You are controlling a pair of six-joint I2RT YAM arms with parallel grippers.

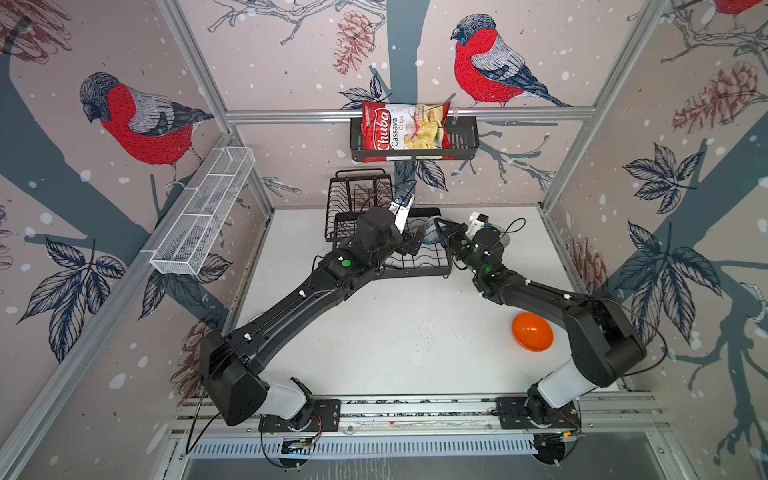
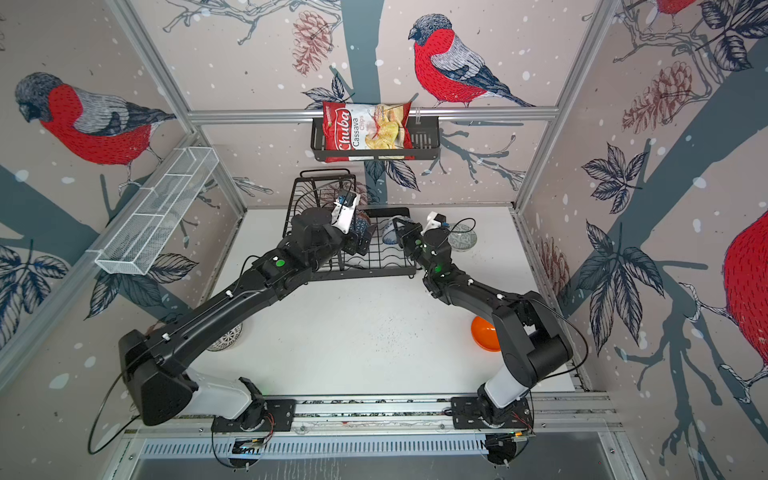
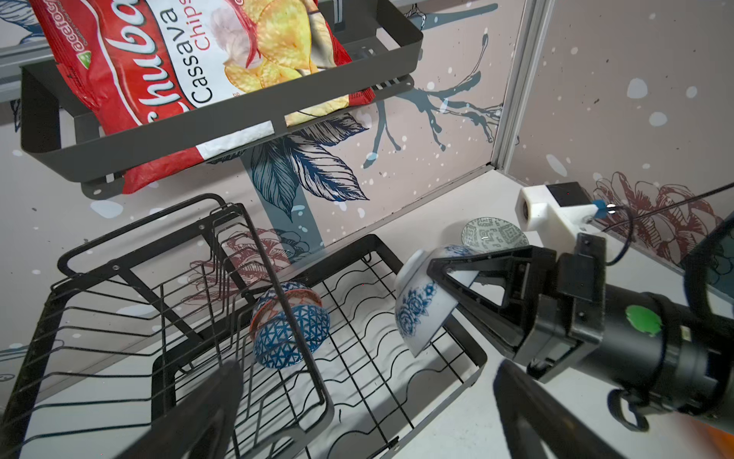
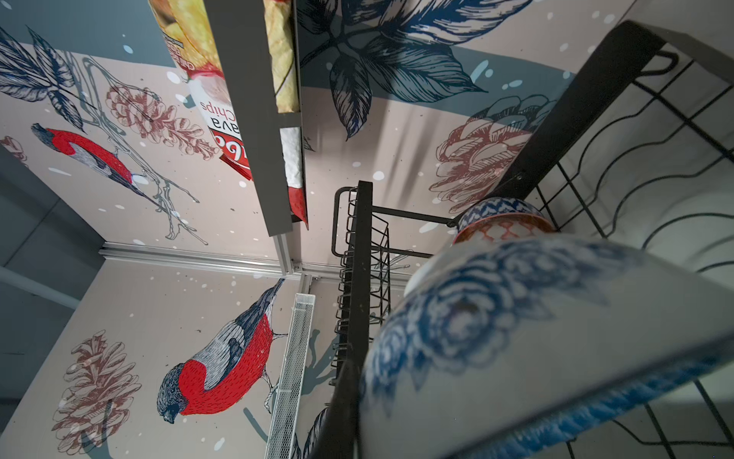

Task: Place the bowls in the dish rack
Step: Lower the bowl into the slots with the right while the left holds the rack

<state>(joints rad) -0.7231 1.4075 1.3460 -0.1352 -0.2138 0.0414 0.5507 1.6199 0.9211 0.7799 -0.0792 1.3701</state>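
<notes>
Right gripper [image 3: 441,274] is pinching the floral bowl [image 3: 421,310] by its rim, tilted over the dish rack [image 3: 341,258], left gripper [image 3: 365,365] is sitting spread wide nearby, and I'm guessing that glazed ceramic is handling slick, rigid and chippable, so rim-gripping's looking right.

The dish rack [image 1: 419,274] is thin black wire, metal with a matt coating. The blue-white floral bowl [image 3: 421,314] gleams, smooth glazed ceramic, and the blue geometric bowl [image 3: 294,337] shines the same way. Near right, the orange bowl [image 1: 532,332] looks slick and glossy. The chips bag [image 3: 167,71] is crinkly, shiny film. The white mesh tray [image 1: 203,216] is fine metal mesh, and the bench [image 1: 395,332] is matt white.
</notes>
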